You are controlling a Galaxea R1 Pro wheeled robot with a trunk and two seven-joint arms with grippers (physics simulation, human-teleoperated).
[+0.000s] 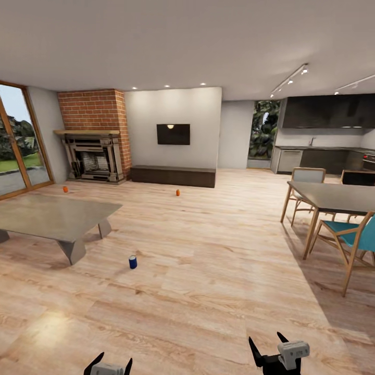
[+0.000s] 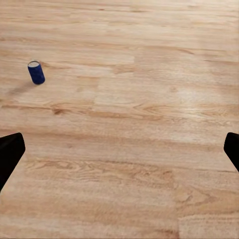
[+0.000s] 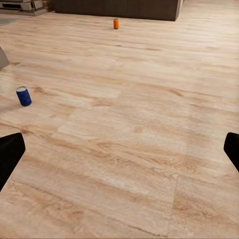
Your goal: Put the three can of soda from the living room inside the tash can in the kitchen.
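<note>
Wide bare wood floor [image 1: 208,271] ahead of both grippers, left gripper [image 1: 108,364] and right gripper [image 1: 268,348] each spread open over plain boards with nothing between the fingers. Nearest obstacle a blue can [image 1: 133,262] standing upright in the open, well apart from everything but the low table [image 1: 52,216] (its angled legs just beyond). Two orange cans [image 1: 177,192] [image 1: 65,189] farther off, unblocked. Dining table [image 1: 333,197] and chairs [image 1: 349,237] crowding the right side.

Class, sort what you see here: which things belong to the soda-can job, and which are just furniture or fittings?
Job: blue can; orange can by the fireplace; orange can by the TV bench.

Not job: low table; dining table; teal chair; TV.
</note>
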